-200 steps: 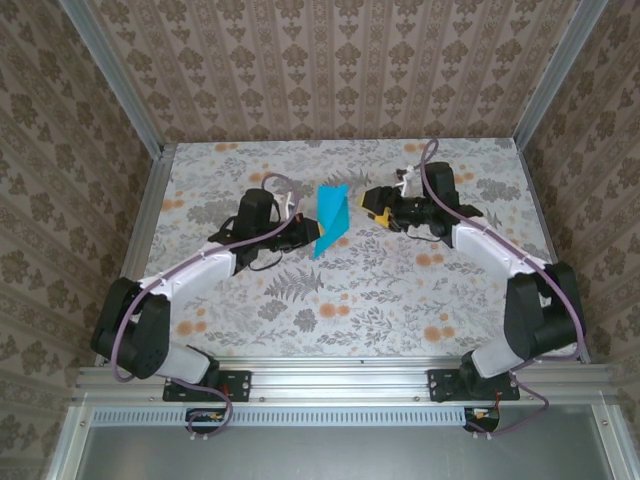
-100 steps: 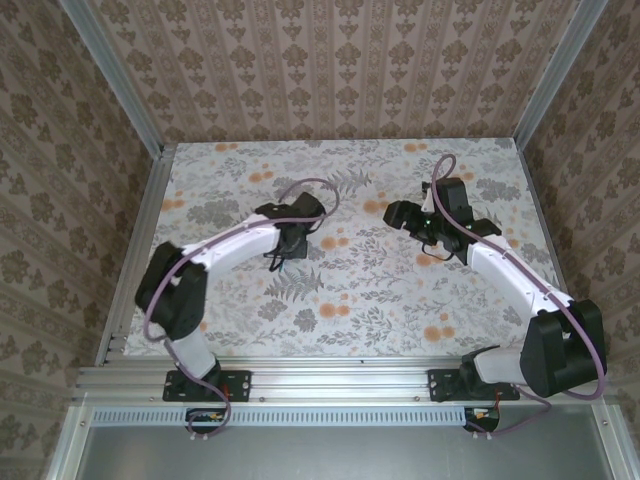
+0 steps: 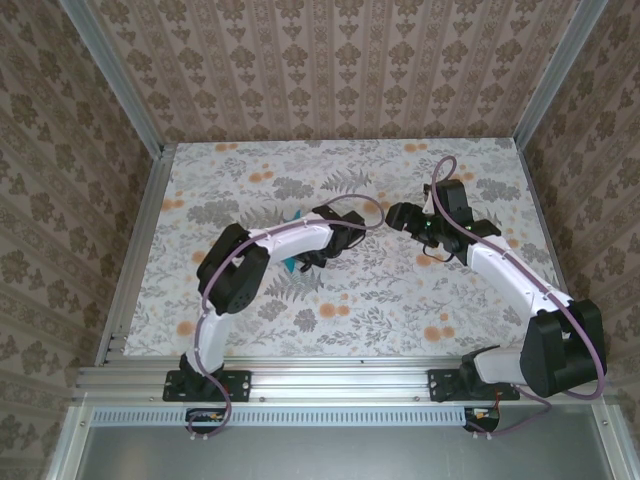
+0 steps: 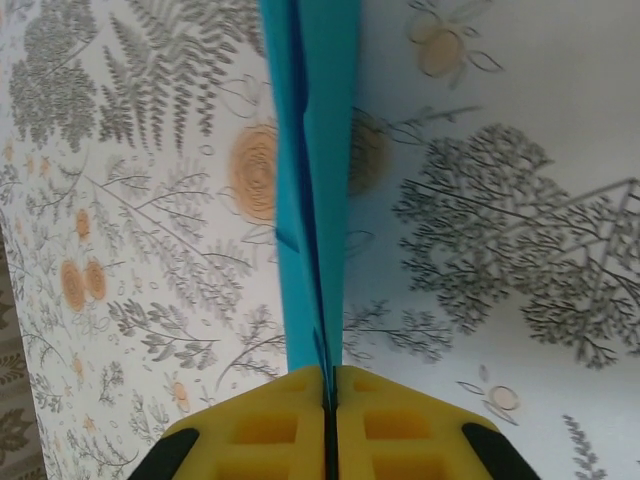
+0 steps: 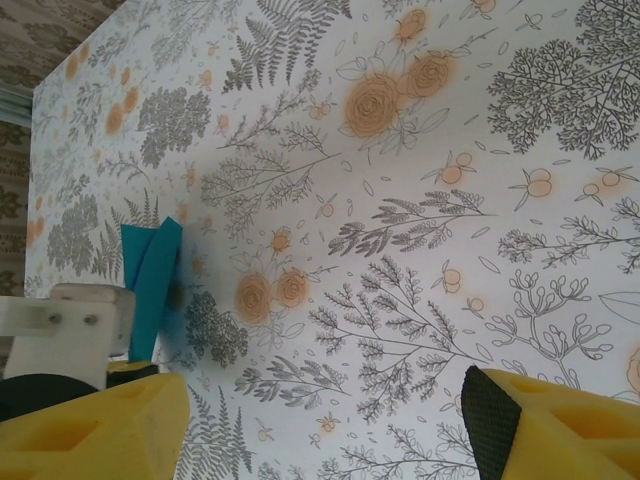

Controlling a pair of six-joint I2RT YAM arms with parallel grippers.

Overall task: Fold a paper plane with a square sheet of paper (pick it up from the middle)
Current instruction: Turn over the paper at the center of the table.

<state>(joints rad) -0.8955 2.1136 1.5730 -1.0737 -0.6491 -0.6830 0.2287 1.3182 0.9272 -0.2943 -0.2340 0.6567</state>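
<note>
Comprises two arms, left arm (image 3: 275, 240) and right arm (image 3: 505, 275), each built of smooth white tubular links joined by bulky black joint housings. Carries a thin purple cable (image 3: 352, 199) in loose loops along each arm. Sits on small black base plates (image 3: 232, 383). Ends in the left gripper (image 4: 328, 375) and right gripper (image 5: 325, 415), both with blocky yellow fingers (image 4: 265, 425) moulded with square recesses and tipped with black inserts.
</note>
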